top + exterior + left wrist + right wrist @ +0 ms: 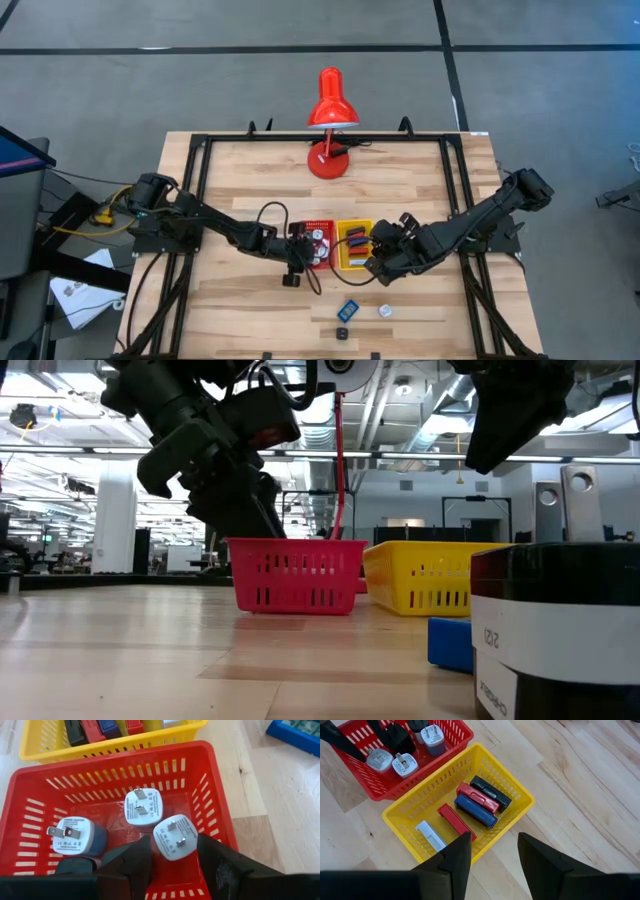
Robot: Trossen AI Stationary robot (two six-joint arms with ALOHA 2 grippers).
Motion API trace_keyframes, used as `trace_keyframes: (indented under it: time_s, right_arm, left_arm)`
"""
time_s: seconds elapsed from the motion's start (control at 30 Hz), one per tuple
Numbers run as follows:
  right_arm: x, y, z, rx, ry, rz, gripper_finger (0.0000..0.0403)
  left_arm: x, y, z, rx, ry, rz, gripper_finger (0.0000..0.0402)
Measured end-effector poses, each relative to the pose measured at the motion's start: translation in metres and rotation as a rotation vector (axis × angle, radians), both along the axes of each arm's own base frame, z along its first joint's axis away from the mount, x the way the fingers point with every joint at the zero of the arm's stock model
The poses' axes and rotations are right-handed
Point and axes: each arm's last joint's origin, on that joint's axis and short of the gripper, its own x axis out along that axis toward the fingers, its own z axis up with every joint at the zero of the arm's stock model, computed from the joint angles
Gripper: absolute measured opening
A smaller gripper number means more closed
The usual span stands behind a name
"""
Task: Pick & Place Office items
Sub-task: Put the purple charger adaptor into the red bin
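My left gripper [173,840] is open and reaches down into the red tray [318,228]. A white plug adapter [175,836] lies prongs-up between its fingers. Two more white adapters [142,807] [75,836] and a black piece [75,866] rest on the tray floor. My right gripper [493,837] is open and empty over the near rim of the yellow tray [515,815]. That tray holds black [491,790], red [477,797] and blue [475,811] flat boxes, a red strip [455,820] and a white strip [431,834]. A blue item [347,309], a white knob [385,311] and a black piece [342,332] lie on the table. My left gripper has the white adapter between its open fingers [137,862], which come from above, and the adapter seems to lie on the tray floor. I cannot tell whether either finger touches its sides.
A red desk lamp [330,120] stands at the table's far edge. A black metal frame [200,160] runs along the table's sides. In the low view a black-and-white cylinder [560,630] and the blue item [450,645] sit close to the near edge.
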Motion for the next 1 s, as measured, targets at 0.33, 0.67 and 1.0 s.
trace_keyframes:
  time_s: [0.33,0.67,1.0]
  right_arm:
    - [-0.001,0.002,-0.001,0.056,0.059,0.068,0.0154]
    - [-0.004,0.017,-0.002,0.161,0.058,0.104,0.0194]
    - [-0.026,0.061,-0.006,0.276,0.015,0.093,0.027]
  left_arm:
    - [-0.004,0.003,0.021,0.024,-0.059,-0.039,0.0157]
    - [-0.013,0.006,0.049,0.02,-0.127,-0.051,0.0192]
    - [-0.014,0.006,0.048,0.029,-0.137,-0.061,0.0276]
